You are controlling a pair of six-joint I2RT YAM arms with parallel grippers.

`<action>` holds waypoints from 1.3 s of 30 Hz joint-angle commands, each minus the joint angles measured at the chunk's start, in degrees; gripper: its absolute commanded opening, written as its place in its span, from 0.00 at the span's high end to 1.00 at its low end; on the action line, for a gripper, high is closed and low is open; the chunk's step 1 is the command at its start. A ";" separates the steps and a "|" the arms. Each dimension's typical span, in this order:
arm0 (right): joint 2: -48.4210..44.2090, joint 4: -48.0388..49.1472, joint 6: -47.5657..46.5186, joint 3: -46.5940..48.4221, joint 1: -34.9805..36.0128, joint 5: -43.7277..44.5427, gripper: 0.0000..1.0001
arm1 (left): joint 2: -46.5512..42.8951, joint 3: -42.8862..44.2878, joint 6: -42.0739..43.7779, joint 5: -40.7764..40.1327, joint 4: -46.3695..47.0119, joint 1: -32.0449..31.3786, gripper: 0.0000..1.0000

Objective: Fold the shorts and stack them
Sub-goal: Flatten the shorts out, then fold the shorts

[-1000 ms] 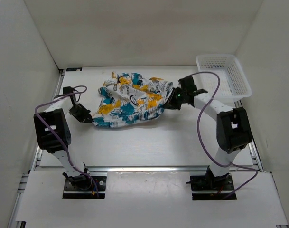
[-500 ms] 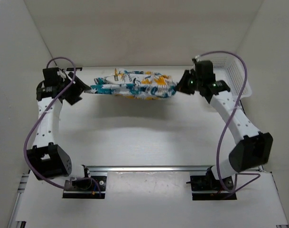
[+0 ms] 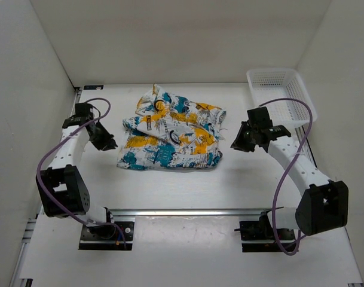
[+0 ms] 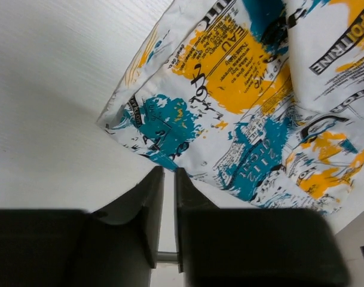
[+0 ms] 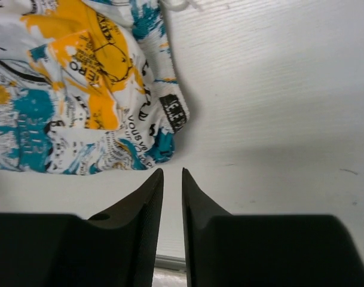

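The shorts (image 3: 170,134), white with teal, orange-yellow and black print, lie spread and rumpled on the table at mid-back. My left gripper (image 3: 110,146) sits just left of their near-left corner, apart from the cloth. In the left wrist view its jaws (image 4: 168,170) are nearly together with nothing between them, and the shorts (image 4: 241,89) lie just ahead. My right gripper (image 3: 236,143) is right of the near-right corner. Seen from its own wrist, the right gripper (image 5: 172,171) is slightly parted and empty, with the edge of the shorts (image 5: 80,89) ahead to the left.
A white mesh basket (image 3: 281,72) stands at the back right, behind my right arm. White walls close in the table on the left, back and right. A metal rail runs along the near edge by the arm bases.
Half a second ago both grippers held the shorts stretched in the air. The shorts now lie on the table, both grippers have let go and drawn back to either side.
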 commanded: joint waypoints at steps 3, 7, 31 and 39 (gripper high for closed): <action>-2.90 8.02 5.55 -7.42 -2.09 -14.09 0.64 | 2.10 -3.69 0.87 -1.75 0.34 -0.54 0.26; -2.90 13.12 8.19 -13.41 -2.09 -20.87 0.45 | 4.46 -6.86 -0.27 -1.14 3.40 -1.06 0.04; 18.09 25.52 8.19 -9.92 -2.09 -22.73 0.41 | 13.27 -2.39 -3.88 -4.74 6.14 -5.11 0.90; 20.83 27.65 7.59 -3.09 -2.09 -20.37 1.00 | 9.24 0.50 -3.36 -5.36 3.07 -5.63 0.90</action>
